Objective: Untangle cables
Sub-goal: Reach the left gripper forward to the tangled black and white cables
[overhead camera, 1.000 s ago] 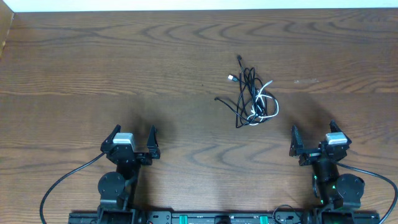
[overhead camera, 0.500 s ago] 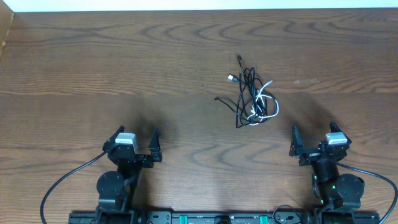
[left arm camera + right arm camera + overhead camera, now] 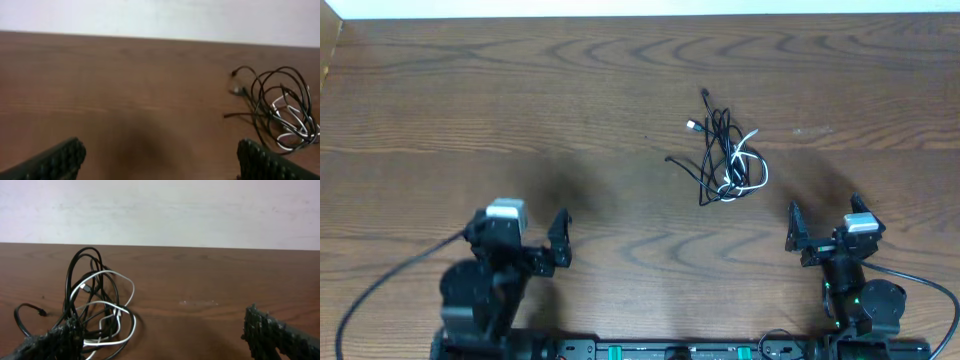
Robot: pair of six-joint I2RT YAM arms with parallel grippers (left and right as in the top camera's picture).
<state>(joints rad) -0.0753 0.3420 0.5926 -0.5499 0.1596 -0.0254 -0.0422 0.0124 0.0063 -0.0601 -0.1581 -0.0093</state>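
The cables (image 3: 728, 160) lie in one loose tangle on the wooden table, right of centre: several thin black cords looped with one white cord, small plug ends sticking out at the top and left. My left gripper (image 3: 518, 226) is open near the front left, far from the tangle. In the left wrist view the cables (image 3: 280, 117) sit off to the right, beyond the open left gripper (image 3: 160, 161). My right gripper (image 3: 823, 208) is open at the front right, just short of the tangle. From the right wrist camera the cables (image 3: 100, 305) lie ahead of the left finger of the open right gripper (image 3: 162, 337).
The brown wooden table (image 3: 520, 90) ends at a pale wall along the far edge. A thick black arm cable (image 3: 380, 290) curves by the left base, another (image 3: 920, 285) by the right base.
My left arm has swung to the left and risen, its wrist now further left in the overhead view. The right arm and the cables have not moved.
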